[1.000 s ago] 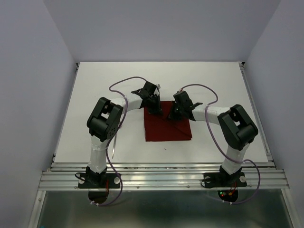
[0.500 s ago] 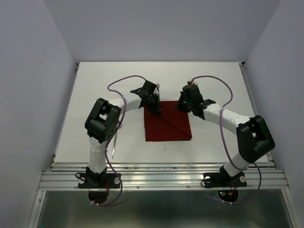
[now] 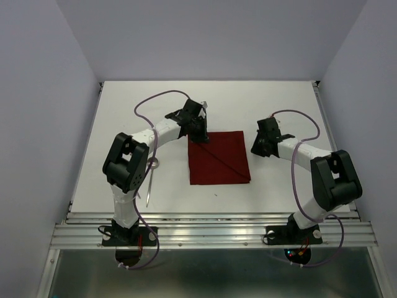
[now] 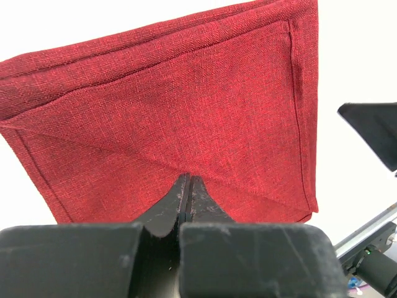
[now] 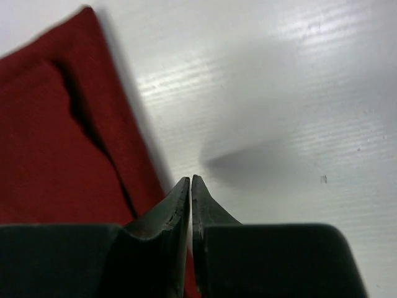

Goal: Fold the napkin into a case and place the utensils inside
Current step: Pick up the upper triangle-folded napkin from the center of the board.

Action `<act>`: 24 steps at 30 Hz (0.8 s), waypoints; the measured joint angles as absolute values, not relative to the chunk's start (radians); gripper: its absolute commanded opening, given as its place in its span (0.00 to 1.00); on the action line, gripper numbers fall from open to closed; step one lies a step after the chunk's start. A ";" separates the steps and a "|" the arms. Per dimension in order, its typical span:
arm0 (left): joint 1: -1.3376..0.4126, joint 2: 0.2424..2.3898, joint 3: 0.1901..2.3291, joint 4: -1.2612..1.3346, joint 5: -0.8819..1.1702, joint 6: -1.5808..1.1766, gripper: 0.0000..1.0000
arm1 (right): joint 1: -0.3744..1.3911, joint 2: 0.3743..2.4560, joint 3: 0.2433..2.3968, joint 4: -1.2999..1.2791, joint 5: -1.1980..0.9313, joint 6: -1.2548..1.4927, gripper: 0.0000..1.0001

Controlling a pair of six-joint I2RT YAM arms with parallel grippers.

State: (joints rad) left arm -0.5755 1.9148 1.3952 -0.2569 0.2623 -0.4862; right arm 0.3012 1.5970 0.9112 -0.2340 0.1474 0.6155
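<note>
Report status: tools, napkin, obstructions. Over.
Left tool shut, tips above the dark red cloth napkin. Right tool nearly shut, empty, beside napkin's right edge. Napkin folded flat, not yet a case. Nothing in the way.

On my screen I see a white table (image 3: 124, 124), its surface faintly ridged, boxed in by plain pale grey walls (image 3: 211, 37). A ribbed metal rail (image 3: 211, 226) runs along the table's near edge, and a thinner strip (image 3: 335, 149) runs up its right side. One tiny dark speck (image 3: 216, 195) sits on the table.

White arms (image 3: 162, 127), black joints (image 3: 127, 162), seemingly purplish cables (image 3: 144, 102).
</note>
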 measured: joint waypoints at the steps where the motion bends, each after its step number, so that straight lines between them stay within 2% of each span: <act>1: -0.575 1.915 1.400 -0.263 0.260 -0.484 0.00 | 0.302 1.597 0.895 -0.243 0.147 0.615 0.06; 4: -0.576 1.915 1.419 -0.288 0.241 -0.476 0.00 | 0.302 1.598 0.868 -0.258 0.146 0.613 0.04; 10: -0.576 1.915 1.456 -0.318 0.205 -0.465 0.11 | 0.317 1.583 0.809 -0.216 0.105 0.616 0.04; 18: -0.576 1.915 1.510 -0.364 0.164 -0.449 0.15 | 0.490 1.577 0.796 -0.194 0.068 0.673 0.03; 24: -0.577 1.915 1.554 -0.397 0.128 -0.433 0.25 | 0.598 1.577 0.798 -0.194 0.028 0.737 0.07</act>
State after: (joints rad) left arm -0.5774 1.9152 1.5543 -0.3969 0.1280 -0.4332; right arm 0.5980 1.5772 0.7979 -0.1940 0.0277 0.7368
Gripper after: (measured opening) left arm 0.215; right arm 0.049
